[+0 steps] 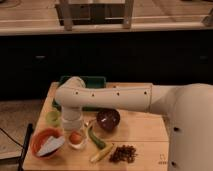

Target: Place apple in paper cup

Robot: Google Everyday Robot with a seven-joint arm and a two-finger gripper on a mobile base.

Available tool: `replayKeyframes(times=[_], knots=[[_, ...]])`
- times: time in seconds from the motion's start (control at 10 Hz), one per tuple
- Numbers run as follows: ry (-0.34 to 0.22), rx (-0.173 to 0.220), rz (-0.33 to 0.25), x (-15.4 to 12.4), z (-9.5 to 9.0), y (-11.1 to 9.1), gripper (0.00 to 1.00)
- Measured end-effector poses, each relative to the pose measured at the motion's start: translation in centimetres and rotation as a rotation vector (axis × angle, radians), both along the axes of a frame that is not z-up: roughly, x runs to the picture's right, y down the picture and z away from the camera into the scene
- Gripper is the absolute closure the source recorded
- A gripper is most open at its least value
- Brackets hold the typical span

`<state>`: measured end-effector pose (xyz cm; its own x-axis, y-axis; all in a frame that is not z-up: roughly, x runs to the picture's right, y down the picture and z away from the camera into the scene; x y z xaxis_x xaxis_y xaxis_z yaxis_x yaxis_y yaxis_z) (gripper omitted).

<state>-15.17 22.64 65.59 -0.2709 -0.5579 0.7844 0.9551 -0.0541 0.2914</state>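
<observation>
The apple (76,137), small and orange-red, sits inside the paper cup (76,145), a short white cup near the table's front left. My gripper (71,125) hangs at the end of the white arm, just above and behind the cup, slightly to its left. It appears apart from the apple. The arm's thick forearm reaches in from the right across the middle of the table.
A small light-green cup (53,117) stands left of the gripper. An orange bowl (45,143) lies at front left. A dark brown bowl (108,120), a green cucumber (95,137), a yellow piece (100,154) and a dark crumbly pile (124,154) lie to the right. A green tray (90,81) sits behind the arm.
</observation>
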Motion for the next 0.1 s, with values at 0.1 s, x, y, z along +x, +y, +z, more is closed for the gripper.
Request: replayKeyframes(times=[0.1], knots=[[0.002, -0.002, -0.002, 0.04, 0.04, 0.08, 0.21]])
